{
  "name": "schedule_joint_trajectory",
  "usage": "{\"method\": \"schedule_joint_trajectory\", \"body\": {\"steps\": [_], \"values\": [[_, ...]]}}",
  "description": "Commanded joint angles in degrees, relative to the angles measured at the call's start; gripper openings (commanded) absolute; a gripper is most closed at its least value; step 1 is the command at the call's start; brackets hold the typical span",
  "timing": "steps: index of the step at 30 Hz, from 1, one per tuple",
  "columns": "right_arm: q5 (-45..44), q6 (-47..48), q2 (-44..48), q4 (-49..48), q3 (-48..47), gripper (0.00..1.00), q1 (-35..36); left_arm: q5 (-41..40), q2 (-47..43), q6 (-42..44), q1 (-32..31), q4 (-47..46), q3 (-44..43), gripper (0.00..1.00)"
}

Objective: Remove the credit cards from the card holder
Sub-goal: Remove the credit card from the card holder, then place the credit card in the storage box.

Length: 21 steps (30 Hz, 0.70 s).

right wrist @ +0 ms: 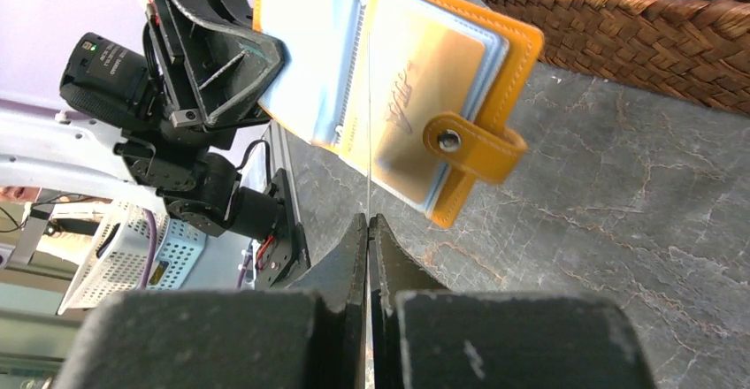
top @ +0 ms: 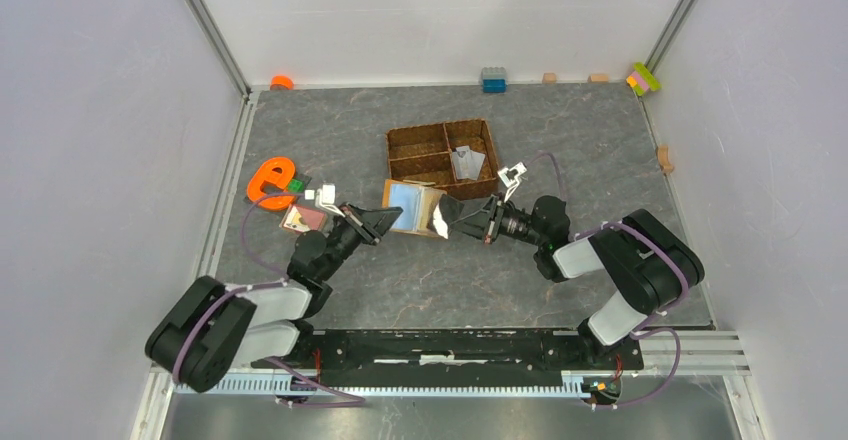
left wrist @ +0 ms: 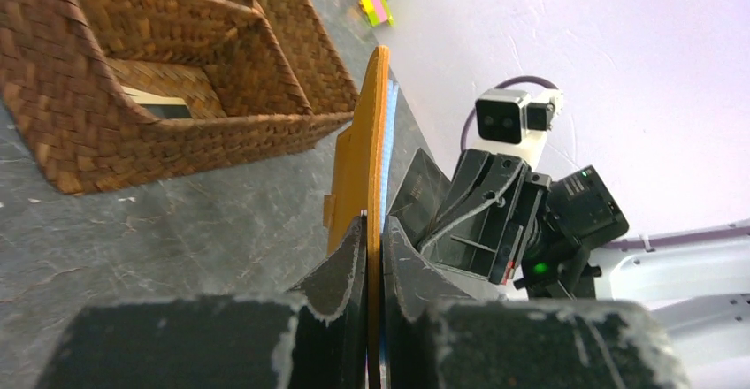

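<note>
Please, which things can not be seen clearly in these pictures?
Number of credit cards inside the card holder: right wrist view, pale sleeves cover them; top view, too small.
Face of the gripped card in the right end effector: right wrist view, edge-on, a thin line only.
Contents of the woven tray: left wrist view, its walls hide most.

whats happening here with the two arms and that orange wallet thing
The left pincer is shut on one edge of the open orange card holder, holding it up off the table. The right pincer is shut on a thin credit card, seen edge-on, already out of the holder. A pale card already lies in the woven tray behind.
</note>
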<state>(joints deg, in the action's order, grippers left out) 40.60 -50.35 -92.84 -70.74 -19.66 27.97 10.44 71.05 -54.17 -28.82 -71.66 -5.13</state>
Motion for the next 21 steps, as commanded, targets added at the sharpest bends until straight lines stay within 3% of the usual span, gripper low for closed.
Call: {"method": "schedule_joint_trajectory", "body": {"steps": [1, 4, 10, 17, 21], "values": [[-2.5, -0.9, -0.3, -2.6, -0.8, 0.0, -0.3, -9.1, -8.6, 5.2, 0.2, 13.6, 0.4, 0.02], [-5.5, -3.0, -1.3, -2.4, -2.4, 0.0, -0.3, -13.1, -13.8, 6.0, 0.2, 21.2, 0.4, 0.02], [-10.3, -12.0, -5.9, -8.6, -7.2, 0.0, -0.1, -18.3, -21.0, 6.3, 0.2, 26.8, 2.0, 0.02], [-24.5, -17.9, -8.5, -6.4, -11.1, 0.0, 1.8, -22.6, -27.0, 6.4, 0.2, 33.3, 2.6, 0.02], [-27.7, -22.0, -14.3, -6.0, -18.0, 0.0, 3.8, -24.5, -30.2, 6.4, 0.2, 36.1, 3.0, 0.02]]}}
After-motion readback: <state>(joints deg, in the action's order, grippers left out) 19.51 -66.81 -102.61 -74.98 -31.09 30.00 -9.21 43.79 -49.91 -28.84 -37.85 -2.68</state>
